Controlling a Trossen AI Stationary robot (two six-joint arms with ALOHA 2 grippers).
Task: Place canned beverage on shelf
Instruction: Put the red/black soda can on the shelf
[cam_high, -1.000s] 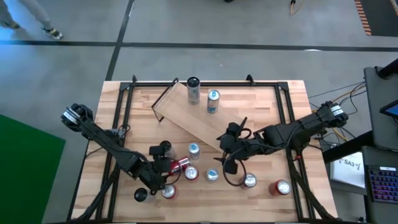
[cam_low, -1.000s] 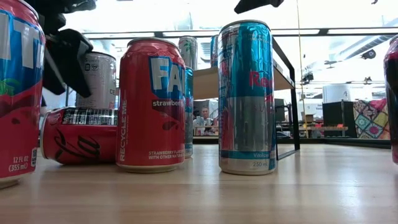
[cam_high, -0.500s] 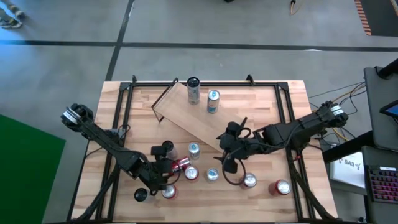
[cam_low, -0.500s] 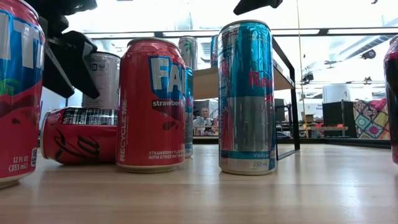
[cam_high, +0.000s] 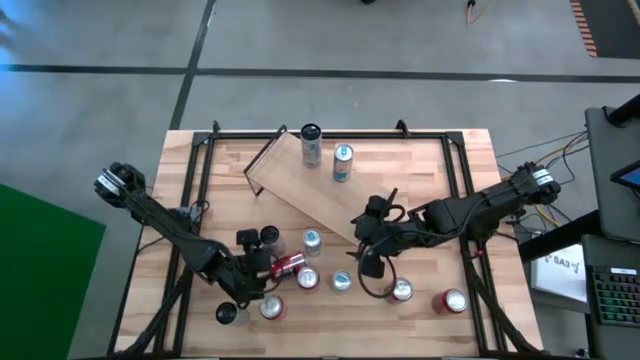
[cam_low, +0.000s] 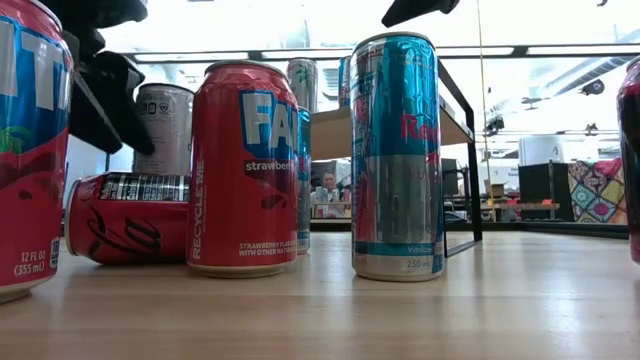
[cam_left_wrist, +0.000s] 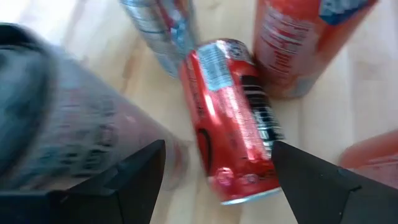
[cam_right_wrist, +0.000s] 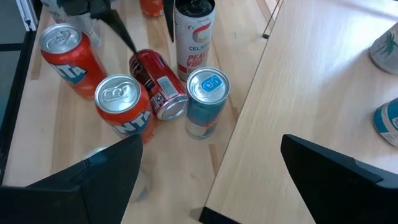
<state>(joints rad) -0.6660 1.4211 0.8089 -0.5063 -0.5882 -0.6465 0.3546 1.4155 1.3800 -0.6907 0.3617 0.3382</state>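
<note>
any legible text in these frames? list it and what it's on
"FA", "strawberry", "RECYCLE ME": red strawberry soda can.
"12 FL OZ (355 mL)": red can at the edge.
"250 mL", partial "Re": blue-silver energy drink can.
"CELSIUS", "PEACH": white Celsius can.
Lying red can: "Cola".

Light-wood shelf (cam_high: 305, 190) with thin black end frames, sitting diagonally across the back-middle of the table, already carrying two upright cans: a dark-topped silver one (cam_high: 311, 143) and a blue-and-silver one (cam_high: 343, 161) just beside it. Down at the front, a cluster of more cans: red cola can (cam_high: 289, 265) tipped on its side, white Celsius can (cam_right_wrist: 193, 34) upright right next to it, slim blue-silver can (cam_right_wrist: 207, 101) upright. Also two red strawberry Fanta cans (cam_right_wrist: 123, 107) standing near the tipped one.
</note>
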